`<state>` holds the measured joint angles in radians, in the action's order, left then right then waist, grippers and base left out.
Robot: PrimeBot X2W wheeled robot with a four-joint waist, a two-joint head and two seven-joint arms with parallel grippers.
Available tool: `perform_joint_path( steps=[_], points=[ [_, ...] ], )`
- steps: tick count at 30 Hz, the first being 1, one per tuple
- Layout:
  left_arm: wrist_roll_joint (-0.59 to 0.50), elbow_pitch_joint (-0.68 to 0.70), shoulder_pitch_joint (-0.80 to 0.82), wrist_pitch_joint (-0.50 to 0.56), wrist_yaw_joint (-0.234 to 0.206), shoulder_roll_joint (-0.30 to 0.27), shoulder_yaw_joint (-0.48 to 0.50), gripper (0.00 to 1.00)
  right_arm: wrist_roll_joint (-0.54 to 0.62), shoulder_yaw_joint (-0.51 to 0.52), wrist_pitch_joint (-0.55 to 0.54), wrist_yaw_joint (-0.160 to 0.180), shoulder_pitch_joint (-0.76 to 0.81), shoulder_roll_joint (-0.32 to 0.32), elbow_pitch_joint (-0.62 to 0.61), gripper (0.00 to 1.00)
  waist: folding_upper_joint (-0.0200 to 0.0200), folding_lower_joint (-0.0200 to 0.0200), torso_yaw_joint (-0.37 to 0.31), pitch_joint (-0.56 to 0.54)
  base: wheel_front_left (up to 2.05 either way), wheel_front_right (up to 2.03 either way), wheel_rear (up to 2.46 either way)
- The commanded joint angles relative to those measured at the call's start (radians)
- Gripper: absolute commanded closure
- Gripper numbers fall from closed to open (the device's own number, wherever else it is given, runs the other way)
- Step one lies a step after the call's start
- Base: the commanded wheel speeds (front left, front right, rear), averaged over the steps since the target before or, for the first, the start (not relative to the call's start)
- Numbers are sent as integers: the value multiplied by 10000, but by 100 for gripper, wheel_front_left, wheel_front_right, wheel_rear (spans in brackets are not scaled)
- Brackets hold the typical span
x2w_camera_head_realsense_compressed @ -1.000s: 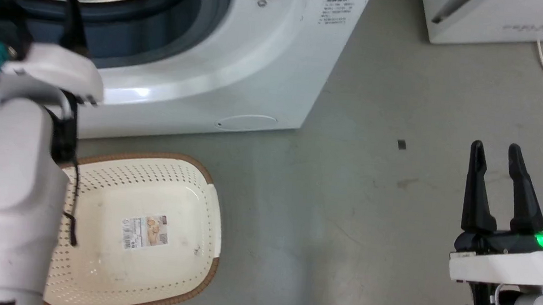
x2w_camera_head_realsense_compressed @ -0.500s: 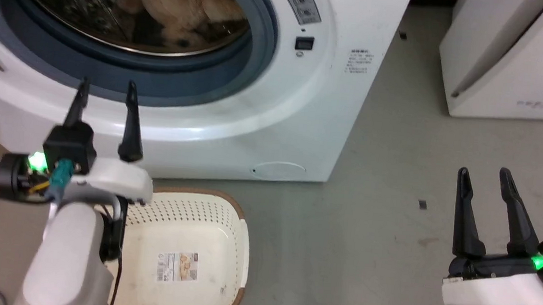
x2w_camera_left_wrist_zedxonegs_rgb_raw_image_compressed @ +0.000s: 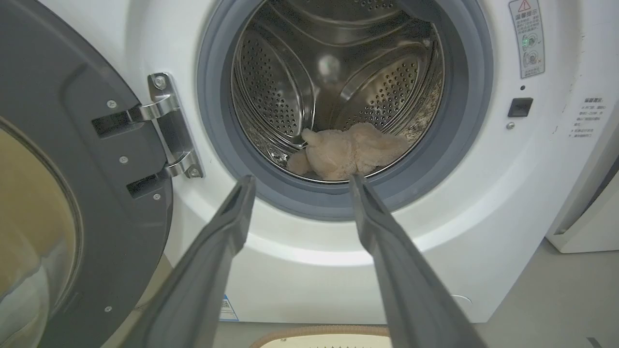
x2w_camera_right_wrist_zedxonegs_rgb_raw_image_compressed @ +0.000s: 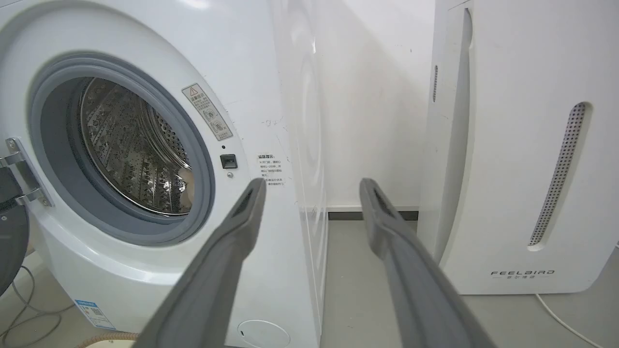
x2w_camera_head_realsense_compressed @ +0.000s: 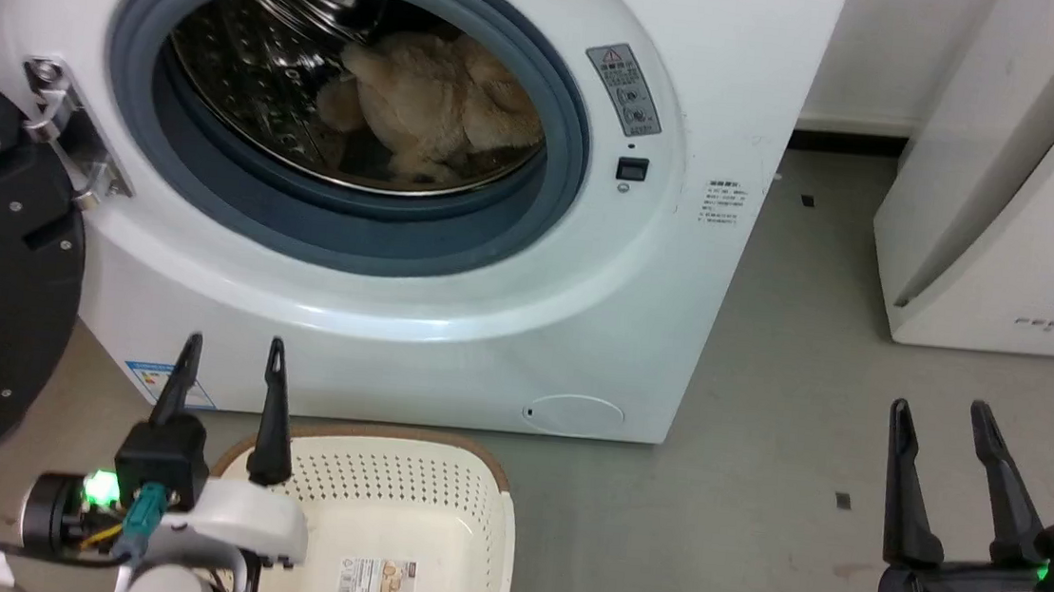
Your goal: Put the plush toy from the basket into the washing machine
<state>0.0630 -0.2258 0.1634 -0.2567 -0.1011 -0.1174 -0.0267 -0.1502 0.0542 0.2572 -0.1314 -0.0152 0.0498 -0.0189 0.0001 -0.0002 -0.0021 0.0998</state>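
Plain grey floor [x2w_camera_head_realsense_compressed: 770, 355], kinda scuffed, a few small dark marks [x2w_camera_head_realsense_compressed: 842, 500] just left of the right gripper [x2w_camera_head_realsense_compressed: 940, 407]. Ahead and to its right there's a white FEELBIRD appliance [x2w_camera_head_realsense_compressed: 1014, 186], with white wall [x2w_camera_right_wrist_zedxonegs_rgb_raw_image_compressed: 367, 121] and a dark baseboard [x2w_camera_right_wrist_zedxonegs_rgb_raw_image_compressed: 343, 213] behind.

Cream plush toy [x2w_camera_head_realsense_compressed: 434, 107] inside washing machine [x2w_camera_head_realsense_compressed: 492, 264] drum

black pincers [x2w_camera_head_realsense_compressed: 234, 341] [x2w_camera_head_realsense_compressed: 940, 407], white wrists [x2w_camera_head_realsense_compressed: 252, 518] (green lights [x2w_camera_head_realsense_compressed: 98, 486])
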Motion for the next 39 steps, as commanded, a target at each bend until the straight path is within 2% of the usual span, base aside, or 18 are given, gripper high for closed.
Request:
perform_joint_path(
  steps=[1, 8, 14, 15, 39],
  points=[
    [-67, 171, -312, -51, 36, 75, 42, 0, 46, 45, 46, 7, 224, 4, 31, 0, -1, 2, 109, -230, 0, 0, 0],
    [-184, 668, -1287, -51, 50, 309, 43, 0, 25, 168, 46, 7, 644, 4, 223, 0, -1, 2, 224, -653, 0, 0, 0],
    [-244, 700, -1517, -51, 198, 394, 6, 0, -5, 174, 46, 7, 808, 4, 322, 0, -1, 2, 338, -785, 0, 0, 0],
    [-187, 675, -1426, 11, 179, 386, 21, 100, 12, 170, -5, 0, 689, 0, 310, 100, -1, 2, 332, -780, 0, 0, 0],
    [-257, 940, -1461, 443, 319, 432, 71, 100, 264, 48, -447, 1, 595, 1, 288, 100, -1, 2, 280, -819, 0, 0, 0]
  ],
)
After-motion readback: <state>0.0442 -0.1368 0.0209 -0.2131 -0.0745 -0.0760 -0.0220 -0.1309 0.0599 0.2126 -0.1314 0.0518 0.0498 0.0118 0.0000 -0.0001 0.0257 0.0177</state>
